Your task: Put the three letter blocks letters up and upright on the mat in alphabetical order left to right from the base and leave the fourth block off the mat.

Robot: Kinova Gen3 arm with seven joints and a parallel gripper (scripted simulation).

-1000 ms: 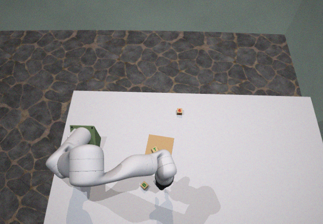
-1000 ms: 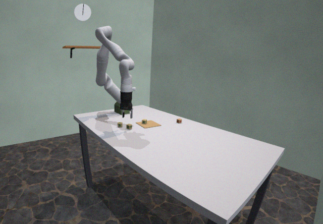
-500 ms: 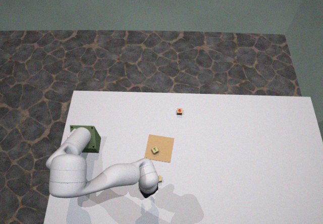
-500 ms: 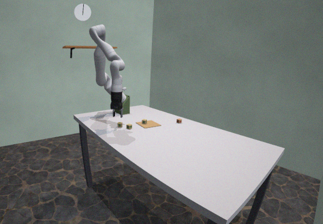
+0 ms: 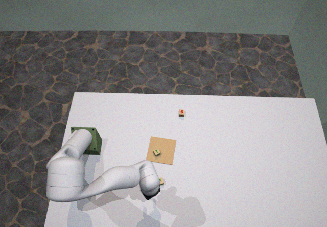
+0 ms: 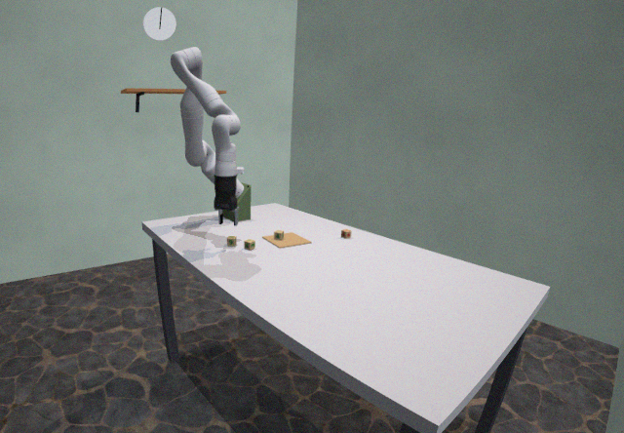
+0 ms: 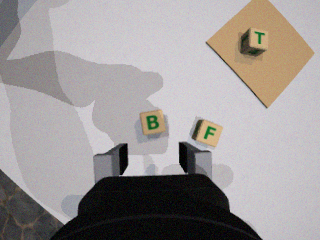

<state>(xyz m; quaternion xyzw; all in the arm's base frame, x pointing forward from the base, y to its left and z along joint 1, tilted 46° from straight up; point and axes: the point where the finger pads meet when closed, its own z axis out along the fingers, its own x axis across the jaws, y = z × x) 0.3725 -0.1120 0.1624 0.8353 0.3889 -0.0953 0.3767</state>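
Observation:
The tan mat [image 5: 161, 150] lies on the white table, and the T block [image 5: 157, 152] sits on it, near one edge. In the wrist view the T block [image 7: 255, 40] is turned against the mat. The B block [image 7: 154, 123] and the F block [image 7: 208, 134] lie side by side on the bare table, off the mat. My gripper [image 7: 153, 153] is open and empty, hovering above the table with the B block just ahead of its fingers. In the exterior view the gripper [image 6: 227, 216] hangs above the B block [image 6: 231, 240], with the F block [image 6: 249, 244] beside it. The arm hides the B block in the top view.
The block with a red 6 [image 5: 181, 112] lies alone on the table beyond the mat, well off it. The green robot base [image 5: 91, 140] stands at the table's left edge. The arm's elbow is raised high over the near left of the table.

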